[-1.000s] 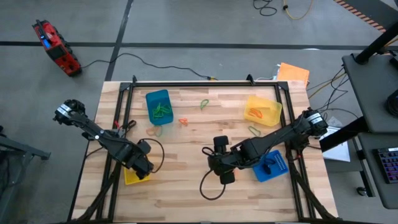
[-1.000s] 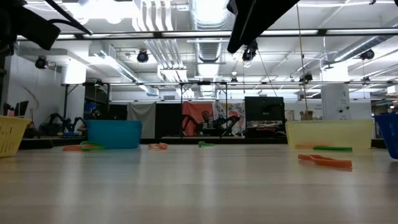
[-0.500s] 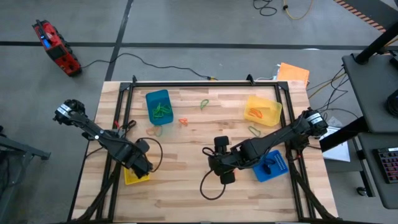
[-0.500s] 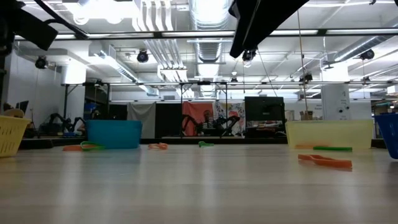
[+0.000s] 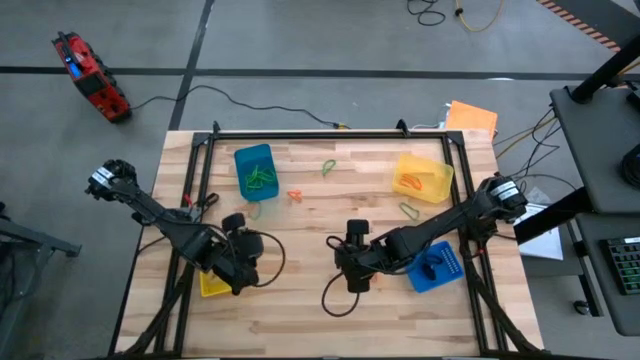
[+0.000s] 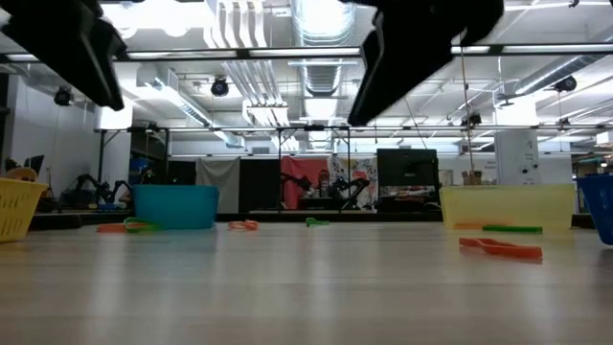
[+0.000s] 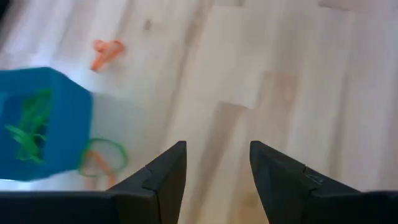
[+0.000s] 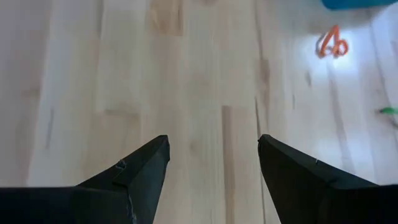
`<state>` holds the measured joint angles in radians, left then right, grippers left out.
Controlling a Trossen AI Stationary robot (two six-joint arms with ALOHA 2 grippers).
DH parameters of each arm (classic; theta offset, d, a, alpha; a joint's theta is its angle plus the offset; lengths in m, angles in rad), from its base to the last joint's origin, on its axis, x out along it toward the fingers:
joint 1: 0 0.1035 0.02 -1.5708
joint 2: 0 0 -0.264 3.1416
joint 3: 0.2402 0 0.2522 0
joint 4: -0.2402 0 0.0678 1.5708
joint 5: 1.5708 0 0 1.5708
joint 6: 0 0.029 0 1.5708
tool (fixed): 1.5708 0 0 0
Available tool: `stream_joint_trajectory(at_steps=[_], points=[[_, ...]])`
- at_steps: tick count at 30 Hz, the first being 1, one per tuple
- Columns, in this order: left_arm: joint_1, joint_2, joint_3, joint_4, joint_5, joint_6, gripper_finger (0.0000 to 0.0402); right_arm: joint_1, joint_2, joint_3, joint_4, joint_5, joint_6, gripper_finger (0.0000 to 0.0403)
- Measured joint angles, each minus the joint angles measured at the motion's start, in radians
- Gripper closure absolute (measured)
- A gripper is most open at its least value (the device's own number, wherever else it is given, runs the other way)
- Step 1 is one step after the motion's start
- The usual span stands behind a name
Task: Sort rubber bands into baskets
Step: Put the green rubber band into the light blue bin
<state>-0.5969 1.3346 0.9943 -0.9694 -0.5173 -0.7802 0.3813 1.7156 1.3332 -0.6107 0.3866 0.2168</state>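
Four baskets stand on the wooden table: a blue one holding green rubber bands at the far left, a yellow one holding orange bands at the far right, a blue one at the near right, and a yellow one at the near left, half under my left arm. Loose bands lie flat on the wood: green, orange, a green and orange pair beside the far blue basket, and green. My left gripper hangs open over bare wood. My right gripper is open above the table's middle.
A black frame runs along the table's far edge and down both sides. Black cables loop under both wrists. An orange sheet lies at the far right corner. Bare wood spreads across the middle and the near edge.
My left gripper has swung off the near yellow basket toward the table's middle, rolling and tipping until it faces bare wood. My right gripper has sunk toward the table. No band or basket has moved.
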Motion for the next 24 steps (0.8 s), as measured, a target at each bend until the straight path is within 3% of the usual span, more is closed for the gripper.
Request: stream_joint_trajectory(at_steps=[7,11,16,24], points=[[0.089,0.000,-0.002,0.004,-0.018,0.088,0.0247,-0.024,-0.090,-0.092,0.035,0.001,-0.024,0.0166],[0.150,0.000,-0.026,0.051,-0.013,0.184,0.0247,-0.054,-0.180,-0.167,0.145,0.010,-0.074,0.0165],[0.260,0.000,-0.078,0.119,0.135,0.314,0.0247,-0.099,-0.301,-0.303,0.339,0.009,-0.249,0.0168],[0.457,-0.003,-0.107,0.099,0.208,0.334,0.0247,-0.208,-0.475,-0.482,0.580,0.009,-0.306,0.0167]])
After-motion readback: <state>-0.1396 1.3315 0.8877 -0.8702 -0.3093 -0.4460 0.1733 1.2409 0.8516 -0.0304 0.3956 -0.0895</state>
